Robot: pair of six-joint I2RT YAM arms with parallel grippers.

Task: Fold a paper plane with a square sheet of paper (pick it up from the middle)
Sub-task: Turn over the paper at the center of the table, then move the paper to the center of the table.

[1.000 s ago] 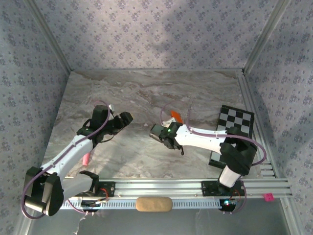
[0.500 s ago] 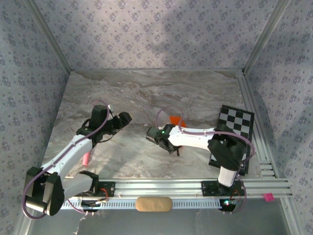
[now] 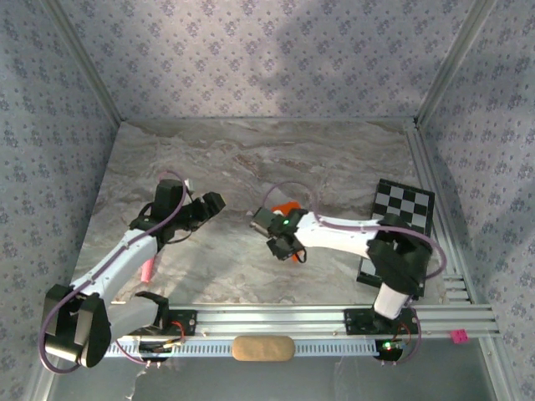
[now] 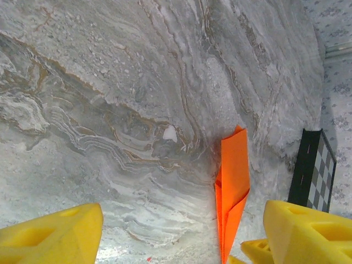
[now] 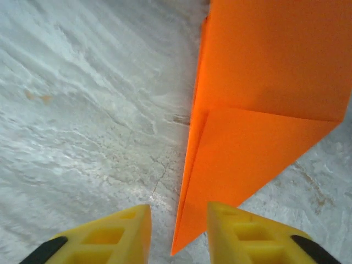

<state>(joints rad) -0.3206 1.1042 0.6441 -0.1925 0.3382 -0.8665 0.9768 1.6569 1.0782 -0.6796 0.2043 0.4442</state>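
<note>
Hovering above the middle of the desk (image 3: 334, 159), our right gripper (image 5: 179, 223) stands slightly apart astride the tip of the paper plane (image 5: 264, 110), the left gripper (image 4: 181, 234) wide apart; we should lift straight up, not snagging it.

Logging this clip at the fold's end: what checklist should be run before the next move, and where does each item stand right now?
1. The plane rests on the table: ok.
2. The right claw is open, with the plane's sharp tip in its gap: ok.
3. The right claw is fully free of the paper: cannot tell; the edge runs close by one finger.
4. The left claw is open, empty and apart from the plane: ok.
5. The checkerboard is away from the plane, at the table's right edge: ok.
6. The plane's folds are even: cannot tell.
</note>
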